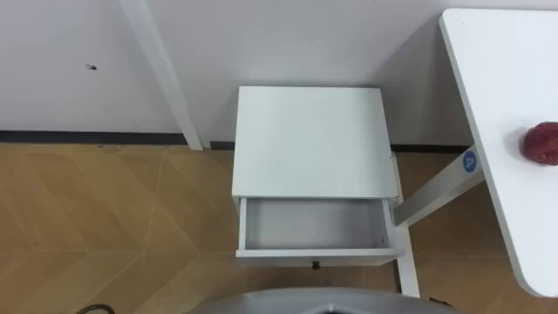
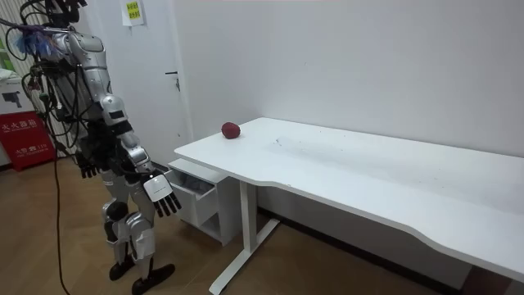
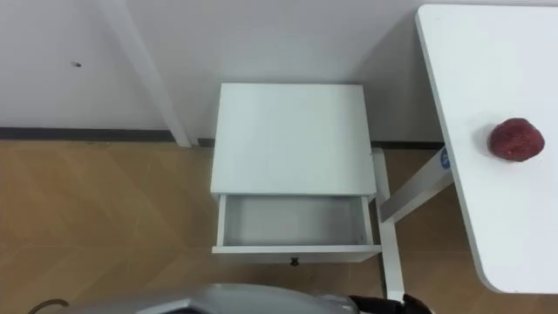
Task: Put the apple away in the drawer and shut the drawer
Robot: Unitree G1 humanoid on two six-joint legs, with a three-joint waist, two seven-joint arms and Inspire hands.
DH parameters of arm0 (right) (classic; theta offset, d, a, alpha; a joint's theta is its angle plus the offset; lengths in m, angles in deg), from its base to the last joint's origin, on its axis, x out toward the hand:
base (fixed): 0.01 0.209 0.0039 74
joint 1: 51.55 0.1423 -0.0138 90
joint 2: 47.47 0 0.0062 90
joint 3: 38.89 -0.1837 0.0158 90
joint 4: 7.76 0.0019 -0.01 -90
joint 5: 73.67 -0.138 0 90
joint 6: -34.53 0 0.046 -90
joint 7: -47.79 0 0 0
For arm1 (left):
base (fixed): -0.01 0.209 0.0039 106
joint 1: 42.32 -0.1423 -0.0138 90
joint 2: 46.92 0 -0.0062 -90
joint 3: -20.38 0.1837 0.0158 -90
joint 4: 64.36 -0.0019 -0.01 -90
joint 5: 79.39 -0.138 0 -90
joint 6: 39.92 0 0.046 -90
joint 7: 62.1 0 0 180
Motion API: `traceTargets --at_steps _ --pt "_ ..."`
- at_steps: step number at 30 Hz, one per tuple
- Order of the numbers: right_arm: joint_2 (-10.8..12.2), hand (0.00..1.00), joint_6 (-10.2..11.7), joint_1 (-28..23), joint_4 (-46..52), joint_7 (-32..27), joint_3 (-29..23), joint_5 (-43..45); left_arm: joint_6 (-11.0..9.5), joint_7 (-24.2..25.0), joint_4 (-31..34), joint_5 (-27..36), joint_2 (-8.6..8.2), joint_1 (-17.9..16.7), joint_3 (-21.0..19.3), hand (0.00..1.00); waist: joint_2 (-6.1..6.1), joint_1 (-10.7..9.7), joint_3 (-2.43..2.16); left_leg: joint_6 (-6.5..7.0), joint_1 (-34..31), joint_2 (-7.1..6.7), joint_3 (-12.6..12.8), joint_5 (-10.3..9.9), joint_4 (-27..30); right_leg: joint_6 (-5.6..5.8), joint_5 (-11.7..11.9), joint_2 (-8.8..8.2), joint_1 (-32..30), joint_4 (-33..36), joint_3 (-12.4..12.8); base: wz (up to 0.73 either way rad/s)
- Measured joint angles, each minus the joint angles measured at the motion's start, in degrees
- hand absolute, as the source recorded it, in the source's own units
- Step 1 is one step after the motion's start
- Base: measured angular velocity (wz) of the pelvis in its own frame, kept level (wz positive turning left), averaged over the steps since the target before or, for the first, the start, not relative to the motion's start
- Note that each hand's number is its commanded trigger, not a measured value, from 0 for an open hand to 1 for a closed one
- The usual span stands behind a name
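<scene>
Nearest to us, at hip height, our right hand (image 2: 163, 197) hangs with its fingers spread, holding nothing. Our left hand (image 2: 88, 168) hangs at the other side, its fingers loose and likewise empty. Just ahead of the right fingers the drawer (image 1: 314, 223) stands pulled out, its white inside bare. Beyond the fingers, behind the drawer, the flat top of the white cabinet (image 1: 309, 139) reaches back to the wall (image 1: 305, 44). Farther off, to the right of the fingers, the red apple (image 1: 542, 142) rests on the white desk (image 1: 493, 78), well apart from both hands.
</scene>
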Motion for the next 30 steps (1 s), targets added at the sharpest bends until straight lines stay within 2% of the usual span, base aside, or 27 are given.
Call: traceTargets --at_steps 8,12,14,16,17,19,24,25,27,30 --pt "0.0 0.0 0.16 0.13 -0.03 -0.03 0.0 -0.52 -0.77 -0.06 -0.02 0.03 -0.05 0.3 0.02 0.0 0.01 0.08 -0.07 0.0 0.02 0.0 0.08 0.0 0.03 0.0 0.0 0.0 -0.04 0.0 0.04 0.0" --pt "0.01 0.0 0.45 0.79 -0.23 -0.63 -0.54 -9.97 -1.68 -1.26 -0.03 1.69 -0.97 0.28 0.03 0.0 0.13 -0.12 -0.15 0.0 0.24 0.02 0.79 0.01 0.02 0.0 0.0 0.03 0.24 0.02 0.57 -0.07" --pt "0.0 0.0 0.5 1.25 -0.22 -0.88 -3.42 -15.75 -2.19 -1.24 -0.11 2.58 -1.09 0.22 -0.11 0.0 0.01 -0.18 -0.1 0.01 0.25 0.03 1.05 0.01 0.01 0.0 0.0 0.04 0.12 0.03 0.81 -0.08" --pt "-0.25 0.0 0.52 1.67 0.09 -1.75 -10.57 -24.36 -2.94 -1.06 -0.02 2.77 -1.09 0.02 -1.62 0.0 -0.12 -0.56 -0.1 0.01 0.29 0.03 1.13 0.0 0.09 0.0 0.0 0.05 0.12 0.1 0.91 0.0" --pt "-0.25 0.0 0.52 1.53 0.88 -2.16 -12.25 -27.17 -3.21 -1.05 0.11 2.8 -1.12 0.0 -2.45 0.0 -0.1 -0.69 -0.11 0.01 0.36 0.05 1.25 0.0 0.09 0.0 0.0 0.06 0.11 0.11 0.96 -0.05" --pt "-0.2 0.0 0.63 0.59 6.43 -3.5 -17.1 -36.76 -3.91 -1.06 1.43 3.48 -1.15 -1.03 -3.96 0.0 0.06 -2.14 -0.05 0.01 0.42 0.06 1.53 0.0 0.02 0.0 0.0 0.09 0.01 0.19 1.36 -0.08" --pt "-0.26 0.0 3.11 0.61 12.56 -5.94 -24.09 -55.1 -4.37 -1.05 1.5 3.48 -0.75 -1.82 -5.03 0.0 0.07 -3.7 -0.11 0.02 0.92 0.17 2.49 -0.14 -0.04 0.01 -0.09 0.25 -0.27 0.83 2.29 -0.11" --pt "-0.26 0.0 3.22 0.61 13.18 -6.58 -25.31 -58.61 -4.47 -0.95 1.57 3.48 -0.73 -1.82 -5.43 0.0 -0.2 -4.05 -0.29 0.01 0.95 0.17 2.72 -0.14 -0.02 -0.01 -0.17 0.24 -0.72 0.97 2.38 -0.09" --pt "-0.24 0.0 3.51 0.76 14.77 -8.37 -27.62 -62.17 -4.5 -0.68 1.6 3.48 -0.74 -1.95 -5.88 0.0 -0.16 -4.56 -0.26 0.02 0.91 0.16 2.92 -0.14 0.01 -0.01 -0.24 0.22 -0.9 1.27 2.54 -0.06" --pt "-0.52 0.0 5.39 1.15 15.75 -10.87 -30.44 -66.03 -4.49 0.52 1.68 3.69 -0.16 -2.15 -6.32 0.0 -0.31 -5.33 -0.22 0.02 0.87 0.13 2.98 -0.14 0.08 -0.01 -0.66 0.1 -0.98 2.09 2.53 0.0"
